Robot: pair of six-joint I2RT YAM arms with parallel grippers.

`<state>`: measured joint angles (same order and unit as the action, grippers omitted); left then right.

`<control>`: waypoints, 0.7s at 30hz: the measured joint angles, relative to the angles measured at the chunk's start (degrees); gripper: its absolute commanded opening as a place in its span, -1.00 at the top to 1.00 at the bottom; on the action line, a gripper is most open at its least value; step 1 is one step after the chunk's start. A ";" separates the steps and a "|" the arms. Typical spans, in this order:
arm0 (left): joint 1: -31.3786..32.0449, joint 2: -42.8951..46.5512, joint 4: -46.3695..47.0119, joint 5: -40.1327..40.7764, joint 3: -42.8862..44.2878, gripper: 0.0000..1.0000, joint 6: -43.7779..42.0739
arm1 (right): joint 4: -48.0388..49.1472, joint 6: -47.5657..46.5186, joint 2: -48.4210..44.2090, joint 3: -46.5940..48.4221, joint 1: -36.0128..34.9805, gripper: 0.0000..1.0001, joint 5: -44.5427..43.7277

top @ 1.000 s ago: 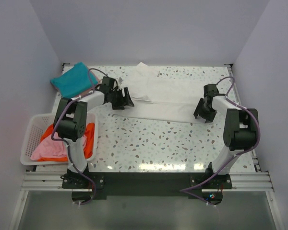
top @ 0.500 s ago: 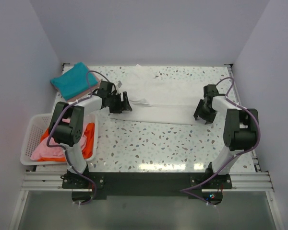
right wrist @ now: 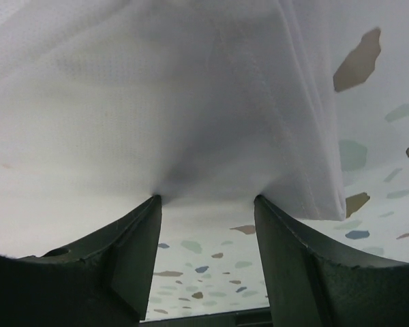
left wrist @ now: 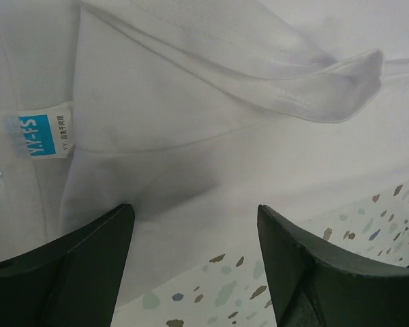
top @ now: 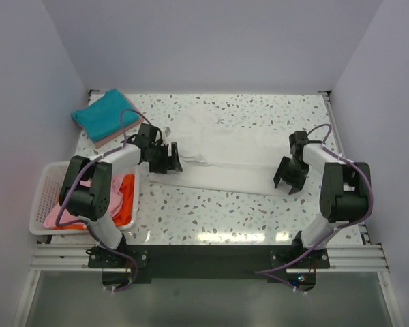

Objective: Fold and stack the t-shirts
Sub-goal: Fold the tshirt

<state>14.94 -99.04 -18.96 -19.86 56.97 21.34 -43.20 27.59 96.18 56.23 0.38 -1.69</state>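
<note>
— White cloth first: where does the white t-shirt [top: 235, 151] lie?

— Spread flat across the middle of the desk [top: 211, 208], its long side running left to right, and it is pressed down at both ends.

— What is the left pincer [top: 168, 162] doing?

— It is resting open on the shirt's left end. In its wrist view the dark fingers [left wrist: 75, 266] stand either side of the shirt's near edge, with their tips on the cloth. A blue label [left wrist: 42, 133] shows just to the left of them. A rolled hem or sleeve end lies farther off to the right.

— And the right pincer [top: 286, 182]?

— It is resting part open on the shirt's near right corner. Its own camera shows the fabric puckering into the gap between the fingers [right wrist: 307, 266]. A stitched hem runs down toward the right finger, and speckled desk shows beyond it.

— And the other shirts?

— The teal t-shirt [top: 103, 114] sits folded at the far left corner of the desk, apart from the white one. The pink t-shirt [top: 67, 212] and the orange t-shirt [top: 126, 197] lie crumpled together in the white lattice basket [top: 46, 189]. The basket sits at the near left, beside the left arm. The pink one is on the left side of the basket and the orange one is against its right wall.
</note>
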 measured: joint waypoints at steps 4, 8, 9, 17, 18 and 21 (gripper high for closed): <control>1.97 1.44 -5.38 2.16 0.37 -0.59 -0.17 | -3.69 -0.20 -0.50 -0.35 0.00 -0.21 0.79; 4.24 1.44 -9.66 2.34 4.55 -0.59 -0.20 | -7.04 -0.55 -1.46 1.05 0.00 -0.21 1.01; 4.79 1.38 -10.14 2.14 6.10 -0.59 -0.20 | -7.54 -0.63 -1.73 1.79 0.00 -0.21 1.03; 7.76 -1.77 -9.33 -0.50 12.70 -0.59 -0.17 | -8.28 -0.83 -2.84 5.70 0.00 -0.21 1.18; 8.00 -2.51 -9.35 -0.96 12.70 -0.59 -0.13 | -8.31 -0.83 -2.91 5.70 0.00 -0.21 1.20; 8.24 -5.03 -9.44 -2.25 13.22 -0.59 -0.11 | -8.35 -0.83 -3.19 5.70 0.00 -0.21 1.22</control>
<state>23.18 -104.07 -28.40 -22.11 70.19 21.23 -51.55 26.76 92.99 61.93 0.38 -0.47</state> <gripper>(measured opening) 0.795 0.605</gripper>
